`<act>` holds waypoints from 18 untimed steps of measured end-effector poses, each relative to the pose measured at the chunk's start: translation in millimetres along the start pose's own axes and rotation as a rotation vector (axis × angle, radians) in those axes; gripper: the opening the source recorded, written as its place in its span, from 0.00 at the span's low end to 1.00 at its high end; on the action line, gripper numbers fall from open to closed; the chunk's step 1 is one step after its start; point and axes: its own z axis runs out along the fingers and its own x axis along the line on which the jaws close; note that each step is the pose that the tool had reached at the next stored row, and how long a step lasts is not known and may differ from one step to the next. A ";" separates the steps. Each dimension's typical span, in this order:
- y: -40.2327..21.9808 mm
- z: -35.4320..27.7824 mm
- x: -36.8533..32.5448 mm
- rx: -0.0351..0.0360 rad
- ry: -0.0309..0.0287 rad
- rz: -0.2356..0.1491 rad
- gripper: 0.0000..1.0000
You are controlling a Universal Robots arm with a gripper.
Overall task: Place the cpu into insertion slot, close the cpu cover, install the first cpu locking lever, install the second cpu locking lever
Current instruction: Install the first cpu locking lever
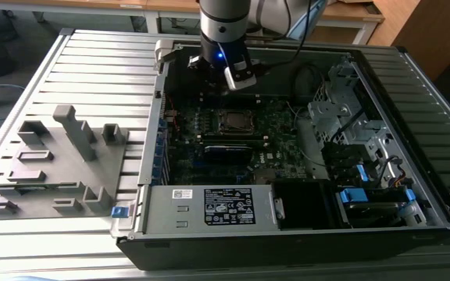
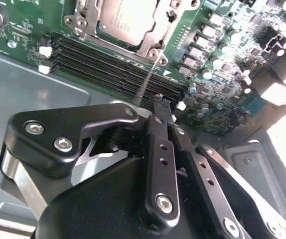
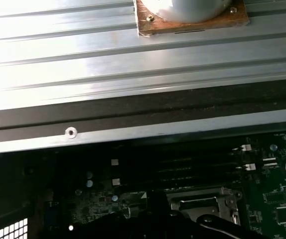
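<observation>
The cpu point(image 2: 125, 17) lies in the insertion slot point(image 1: 237, 121) on the green motherboard, its silver-grey top facing up. The cpu cover point(image 2: 155, 37) lies down around it as a silvery frame, and it also appears in the first wrist view point(image 3: 217, 196). A thin silvery locking lever point(image 2: 145, 79) stands up from the socket's corner and slants towards my fingertips. My gripper point(image 2: 162, 102) is shut, its black fingers pressed together with nothing visibly between them. In the exterior view the gripper point(image 1: 234, 82) hangs inside the case just behind the socket.
Black memory slots point(image 2: 113, 67) run between the socket and my fingers. A labelled power supply point(image 1: 225, 205) fills the case front, and a drive cage point(image 1: 342, 117) stands at the exterior view's right. A grey slotted fixture point(image 1: 61, 164) sits on the ribbed metal table point(image 1: 92, 58).
</observation>
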 end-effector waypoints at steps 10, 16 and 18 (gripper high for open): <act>0.3 0.4 -2.7 0.0008 -0.0001 0.000 0.11; 0.3 0.4 -2.8 0.0121 -0.0015 0.000 0.11; 0.3 0.4 -2.8 0.0121 -0.0015 0.000 0.11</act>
